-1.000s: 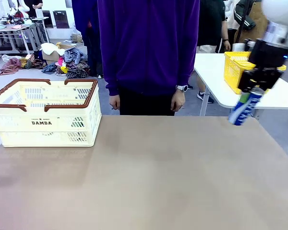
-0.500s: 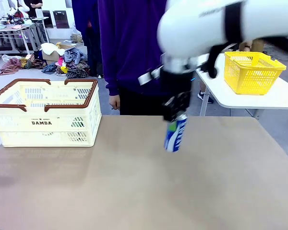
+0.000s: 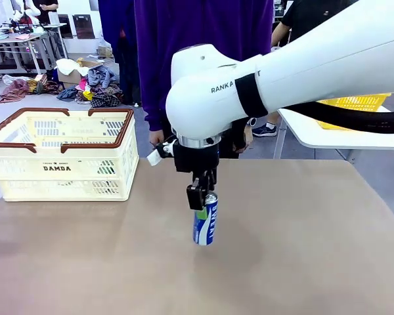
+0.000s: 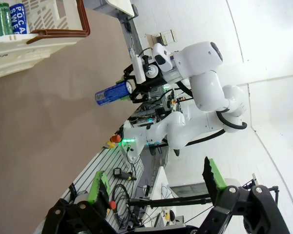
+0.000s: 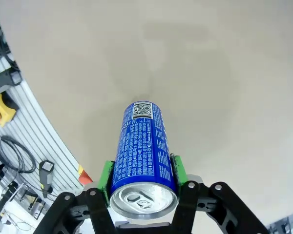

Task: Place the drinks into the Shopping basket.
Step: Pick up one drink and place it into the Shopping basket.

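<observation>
- Over the table's middle, your right gripper [image 3: 200, 195] was clamped on a blue can [image 3: 205, 226], hanging upright.
- Shopping basket [image 3: 65, 167] lay toward your left; left gripper [image 4: 156, 185] stood apart, empty.

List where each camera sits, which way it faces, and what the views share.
Front: between the arms, facing a person across the table; right hand holds a blue can by the cream basket.
Left wrist: behind the open left hand, facing the right arm.
Right wrist: above the right hand, looking down the can.
Shared: the can.
</observation>
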